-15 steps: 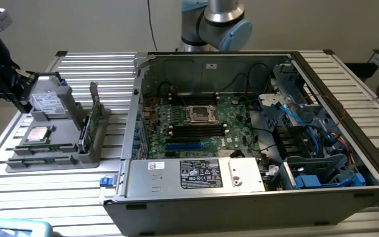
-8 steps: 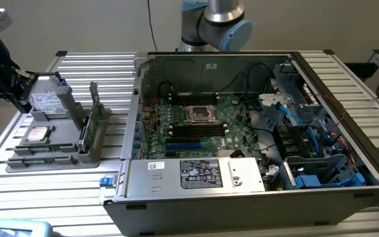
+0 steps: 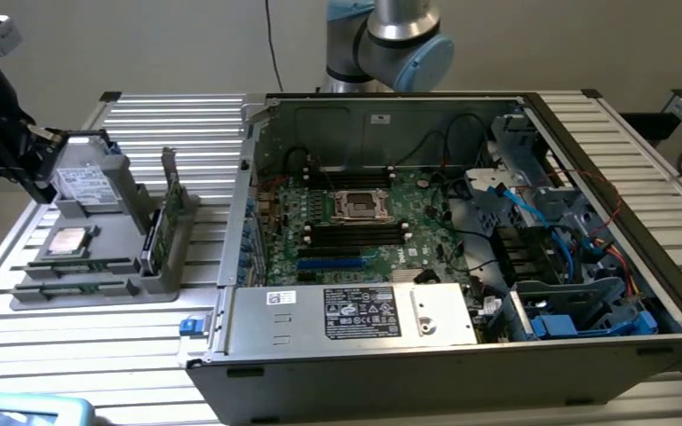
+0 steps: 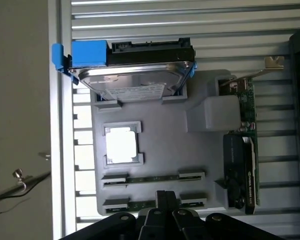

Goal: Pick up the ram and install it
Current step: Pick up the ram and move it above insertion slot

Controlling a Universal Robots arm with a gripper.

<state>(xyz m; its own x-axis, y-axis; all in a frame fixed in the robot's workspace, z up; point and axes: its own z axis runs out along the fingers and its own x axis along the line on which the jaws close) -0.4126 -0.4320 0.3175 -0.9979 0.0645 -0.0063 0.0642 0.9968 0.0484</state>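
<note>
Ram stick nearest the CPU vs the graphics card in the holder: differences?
The ram stick is a low thin strip; the graphics card is taller and broader, with a black cooler. The graphics card has a metal bracket; the ram stick has none. Shared: green boards, on edge in the grey holder.

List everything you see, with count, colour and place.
computer case: one, dark grey, open, mid-table
motherboard: one, green, inside the case
parts tray: one, grey, at the exterior view's left
ram sticks: two, green, in the tray's narrow slots
hard drive: one, silver and blue, in the tray
processor: one, silver, in the tray's square pocket
graphics card: one, green and black, on the tray
table: one, silver slats, under everything
robot arm: one, grey and blue, beyond the case
hand: one, black, shut, above the tray
</note>
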